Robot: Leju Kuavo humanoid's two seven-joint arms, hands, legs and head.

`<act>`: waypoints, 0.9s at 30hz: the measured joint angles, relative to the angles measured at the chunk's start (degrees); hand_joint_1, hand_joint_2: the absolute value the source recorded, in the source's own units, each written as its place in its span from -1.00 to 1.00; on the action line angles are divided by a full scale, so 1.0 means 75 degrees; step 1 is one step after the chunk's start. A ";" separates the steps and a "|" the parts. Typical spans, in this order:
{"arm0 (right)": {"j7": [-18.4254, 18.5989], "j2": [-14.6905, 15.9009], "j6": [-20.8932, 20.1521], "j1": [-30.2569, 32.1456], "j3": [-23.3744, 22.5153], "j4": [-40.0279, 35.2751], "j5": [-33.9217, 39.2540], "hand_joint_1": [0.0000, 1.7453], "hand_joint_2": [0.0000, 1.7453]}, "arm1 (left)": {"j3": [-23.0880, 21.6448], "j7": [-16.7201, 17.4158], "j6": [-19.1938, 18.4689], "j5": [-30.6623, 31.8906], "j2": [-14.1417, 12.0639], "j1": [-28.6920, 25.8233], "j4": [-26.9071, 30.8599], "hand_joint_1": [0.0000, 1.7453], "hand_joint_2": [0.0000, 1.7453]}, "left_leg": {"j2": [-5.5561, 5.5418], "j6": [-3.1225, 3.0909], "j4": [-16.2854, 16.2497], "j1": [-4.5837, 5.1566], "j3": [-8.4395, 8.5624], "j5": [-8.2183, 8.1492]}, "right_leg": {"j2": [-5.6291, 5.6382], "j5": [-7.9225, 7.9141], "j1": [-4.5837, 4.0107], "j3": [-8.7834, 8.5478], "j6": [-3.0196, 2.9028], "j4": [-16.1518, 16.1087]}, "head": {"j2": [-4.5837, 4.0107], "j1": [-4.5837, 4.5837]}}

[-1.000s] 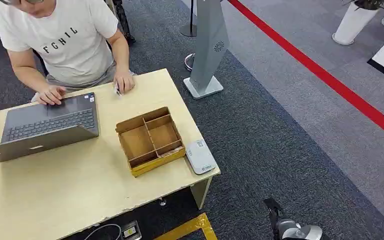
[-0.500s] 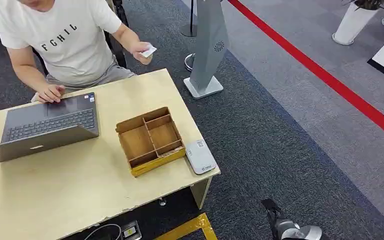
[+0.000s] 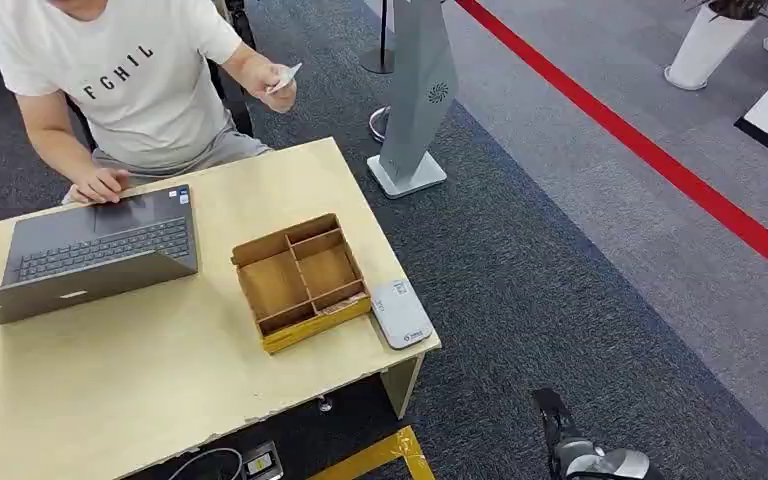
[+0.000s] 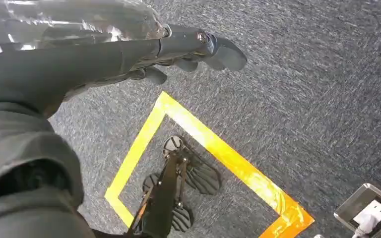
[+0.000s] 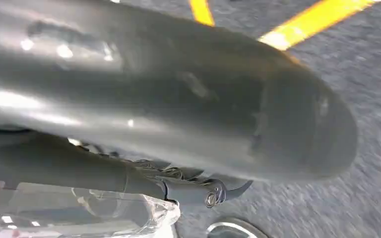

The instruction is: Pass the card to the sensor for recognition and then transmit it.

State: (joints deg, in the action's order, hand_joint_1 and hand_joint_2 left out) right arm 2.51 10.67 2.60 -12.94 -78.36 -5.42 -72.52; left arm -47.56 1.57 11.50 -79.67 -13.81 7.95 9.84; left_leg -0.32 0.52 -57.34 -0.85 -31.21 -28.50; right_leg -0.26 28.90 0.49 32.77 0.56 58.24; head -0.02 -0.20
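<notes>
A person in a white T-shirt sits behind the wooden table [image 3: 160, 370] and holds up a small white card [image 3: 282, 77] in one hand, above the table's far right corner. The white card sensor [image 3: 401, 313] lies flat at the table's near right corner, beside a brown cardboard divider box [image 3: 300, 280]. My right hand [image 3: 588, 452] hangs low over the carpet, right of the table; its thick grey thumb [image 5: 178, 114] looms close and it holds nothing. My left hand [image 4: 178, 52] hangs over the floor with its fingers stretched out and empty.
An open grey laptop [image 3: 90, 250] stands on the table's left half, the person's other hand on it. A grey kiosk stand [image 3: 415, 90] rises from the carpet beyond the table. Yellow floor tape [image 4: 213, 148] and a floor socket [image 4: 369, 210] lie below my left hand.
The person picked the card up from the table's far edge and raised it to chest height, now tilted edge-on. My right hand shifted slightly at the bottom of the head view.
</notes>
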 joint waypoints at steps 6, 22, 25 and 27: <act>-0.1723 0.0359 0.0394 -0.0124 -0.0222 0.0003 -0.0111 -1.00 -1.00 | 0.0000 0.0041 0.0096 -0.0055 0.0015 0.0000 -0.0003 -1.00 -1.00 | 0.0000 0.0000 -0.0001 0.0004 0.0000 0.0000 | 0.0000 0.0000 0.0004 0.0000 0.0000 0.0000 | 0.0000 0.0000; -0.5563 0.0137 0.1303 -0.0681 -0.0179 0.0118 -0.0188 -1.00 -1.00 | 0.0000 -0.0029 0.0085 -0.0015 0.0076 0.0047 0.0000 -1.00 -1.00 | 0.0012 -0.0005 -0.0006 0.0001 0.0038 -0.0003 | 0.0007 0.0008 -0.0001 -0.0001 0.0006 -0.0003 | 0.0000 0.0003; -0.3959 -0.0088 0.0184 0.0530 0.1081 -0.1203 0.3755 -1.00 -1.00 | -0.0003 -0.0029 -0.0059 0.0091 0.0052 0.0034 0.0000 -1.00 -1.00 | -0.0091 -0.0044 -0.0009 0.0033 0.0057 -0.0029 | -0.0104 0.0067 0.0033 -0.0074 0.0040 -0.0006 | 0.0000 -0.0009; -0.2503 0.0143 0.1405 0.1544 0.2539 -0.3020 0.7972 -1.00 -1.00 | -0.0003 -0.0026 -0.0131 0.0152 -0.0047 -0.0010 -0.0003 -1.00 -1.00 | -0.0076 -0.0050 0.0013 0.0104 -0.0002 -0.0034 | -0.0085 0.0073 0.0110 -0.0049 0.0042 0.0058 | 0.0000 -0.0009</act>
State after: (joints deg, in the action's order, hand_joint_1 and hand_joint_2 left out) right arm -16.27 11.74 13.14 -1.36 -59.32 -28.07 -12.73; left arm -47.58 1.38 10.51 -78.53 -14.16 7.88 9.81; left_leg -0.89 0.15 -57.24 -0.07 -31.23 -28.76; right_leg -0.90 29.44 1.32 32.40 0.87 58.67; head -0.02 -0.26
